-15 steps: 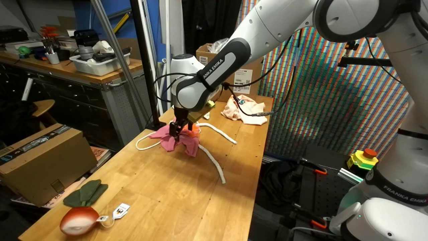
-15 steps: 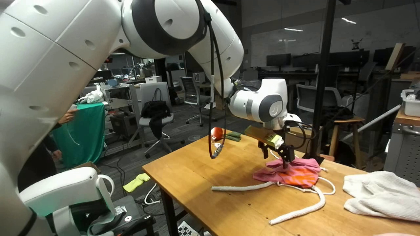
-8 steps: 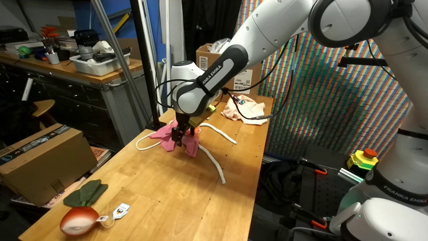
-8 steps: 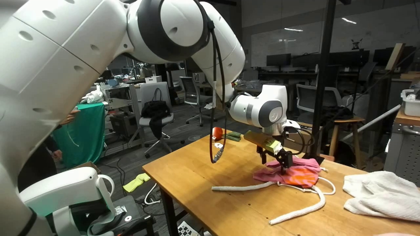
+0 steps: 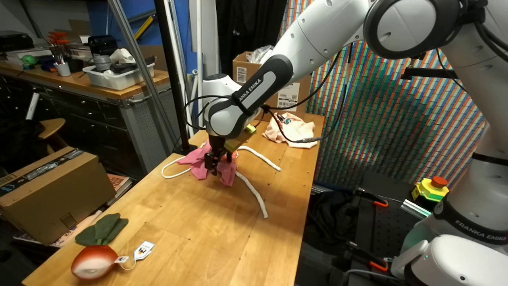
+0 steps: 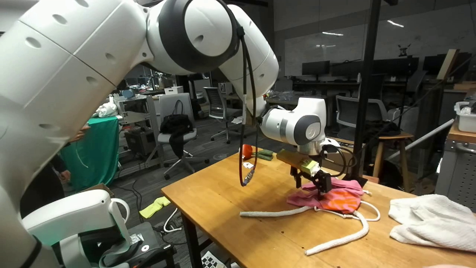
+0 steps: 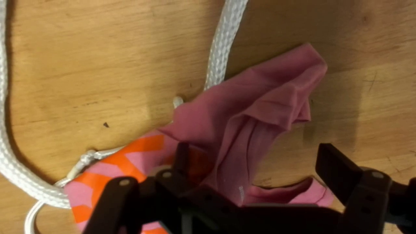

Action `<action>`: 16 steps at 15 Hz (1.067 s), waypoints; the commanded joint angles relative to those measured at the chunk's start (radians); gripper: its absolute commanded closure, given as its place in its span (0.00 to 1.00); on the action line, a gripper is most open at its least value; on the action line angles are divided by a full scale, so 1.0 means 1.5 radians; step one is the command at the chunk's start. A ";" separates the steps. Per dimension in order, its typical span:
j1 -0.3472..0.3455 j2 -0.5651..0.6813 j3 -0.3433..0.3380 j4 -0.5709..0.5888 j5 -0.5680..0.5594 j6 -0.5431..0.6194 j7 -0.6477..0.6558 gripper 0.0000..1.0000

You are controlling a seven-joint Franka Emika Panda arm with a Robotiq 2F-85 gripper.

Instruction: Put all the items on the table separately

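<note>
Pink cloth (image 7: 214, 113) (ref. item), orange-patterned in part: crumpled on table (image 5: 222, 234), below gripper (image 7: 254, 154).

1. Gripper: directly above pink cloth, pointing down, jaws spread wide. Wrist view: one jaw over orange-patterned part, opp. jaw out by cloth's edge, folds of cloth visible in gap btwn. Contact w/ cloth: cannot tell.
2. Thick white cord (image 6: 346, 239): two lengths run out from pink cloth onto table; one pc. or two, cannot tell.
3. Thin white cord (image 7: 87, 158): knotted, along edge of pink cloth.
4. White cloth (image 6: 435, 223): bunched, near pink cloth, apart from it.
5. Peach cloth (image 5: 297, 129): crumpled, farther back than pink cloth in an exterior view.
6. Red-and-white ball (image 5: 93, 262), w/ dark green cloth (image 5: 102, 230) against it: well apart from pink cloth, nearer the camera in same view. White tag (image 5: 143, 250) on thread, just beside ball.
7. Black post (image 5: 171, 71): base just beside pink cloth.
8. Labelled cardboard box (image 5: 288, 95): well behind pink cloth, past peach cloth.
9. Robot arm (image 5: 313, 33): reaches over table; wrist end above pink cloth.
</note>
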 commanded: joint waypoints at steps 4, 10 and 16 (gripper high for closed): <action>0.000 0.018 0.002 0.034 0.004 -0.032 -0.019 0.26; 0.003 0.016 0.000 0.045 0.001 -0.044 -0.018 0.72; 0.017 0.002 -0.015 0.046 -0.021 -0.045 -0.007 0.96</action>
